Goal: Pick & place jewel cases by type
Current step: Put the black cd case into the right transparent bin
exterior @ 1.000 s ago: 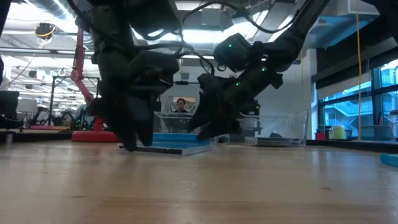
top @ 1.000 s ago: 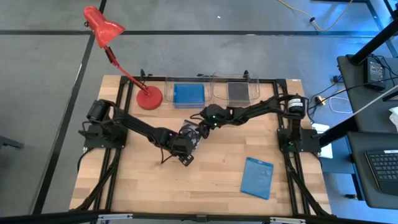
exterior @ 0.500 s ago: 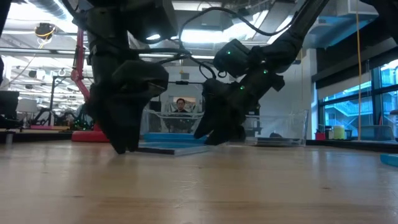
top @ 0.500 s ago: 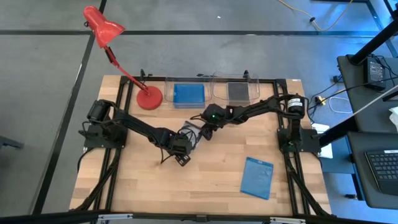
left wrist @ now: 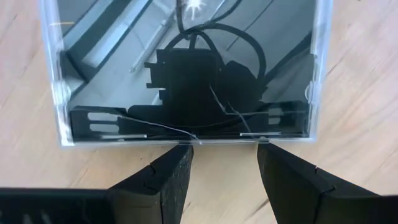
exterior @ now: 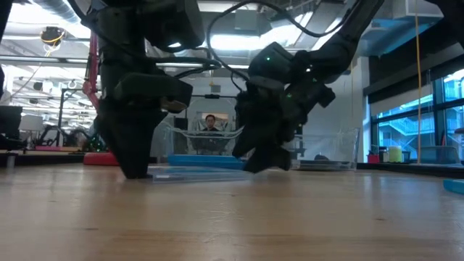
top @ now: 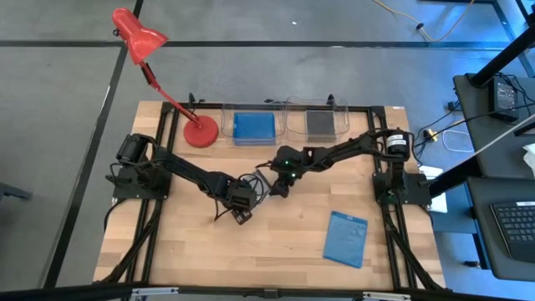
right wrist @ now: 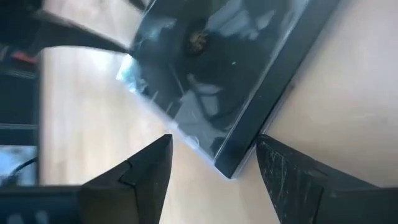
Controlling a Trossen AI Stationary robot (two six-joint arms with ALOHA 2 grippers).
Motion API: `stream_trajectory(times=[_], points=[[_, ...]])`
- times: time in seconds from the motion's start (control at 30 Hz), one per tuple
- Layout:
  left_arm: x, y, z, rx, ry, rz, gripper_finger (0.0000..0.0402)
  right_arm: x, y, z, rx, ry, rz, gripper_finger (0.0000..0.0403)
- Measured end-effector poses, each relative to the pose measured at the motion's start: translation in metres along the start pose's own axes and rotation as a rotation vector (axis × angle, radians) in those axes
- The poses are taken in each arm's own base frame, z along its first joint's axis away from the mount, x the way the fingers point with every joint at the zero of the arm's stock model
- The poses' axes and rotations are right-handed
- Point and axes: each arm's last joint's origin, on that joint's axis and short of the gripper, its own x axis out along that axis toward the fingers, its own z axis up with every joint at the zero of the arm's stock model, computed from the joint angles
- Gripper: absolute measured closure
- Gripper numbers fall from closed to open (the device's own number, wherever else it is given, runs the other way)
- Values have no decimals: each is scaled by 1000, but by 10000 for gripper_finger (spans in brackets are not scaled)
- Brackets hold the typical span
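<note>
Both claws stand spread and empty at mid-table, closing in on one clear jewel case (left wrist: pixel 186 68) from opposite sides. The left gripper (left wrist: pixel 225 163) has its two dark fingers parted, tips at the case's near edge, gripping nothing. The right gripper (right wrist: pixel 214 163) is likewise open, its fingers straddling a corner of the same case without clamping it. From overhead, the left gripper (top: pixel 240 203) and right gripper (top: pixel 278 182) sit just apart, the case almost hidden between them.

The case lies flat on the wooden table (top: pixel 284 251), dark insert up, as the table-level camera shows: a thin slab (exterior: pixel 199 174) resting on the boards between the two arms. The paired approach looks meant to pin or nudge a flat case that a single claw cannot easily get under.

Being square, the case has no real long axis; one straight edge faces the left claw squarely, while the right claw meets it on the diagonal.

Beyond, two clear trays stand along the far edge: one (top: pixel 252 111) holds a blue case (top: pixel 253 127), the other (top: pixel 318 109) a dark one (top: pixel 320 124). Another blue case (top: pixel 346 238) waits near the front right, tilted. A red lamp (top: pixel 201 132) stands beside the trays.
</note>
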Motion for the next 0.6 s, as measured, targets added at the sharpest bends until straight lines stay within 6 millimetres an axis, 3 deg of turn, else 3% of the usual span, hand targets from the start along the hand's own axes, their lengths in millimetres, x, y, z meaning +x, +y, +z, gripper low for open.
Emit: stream_trajectory(times=[0.33,0.6], points=[[0,0,-1,30,3,0,217,-3,-2,4,34,29,112,168],[1,1,-1,54,9,2,217,-4,0,4,-96,42,187,169]])
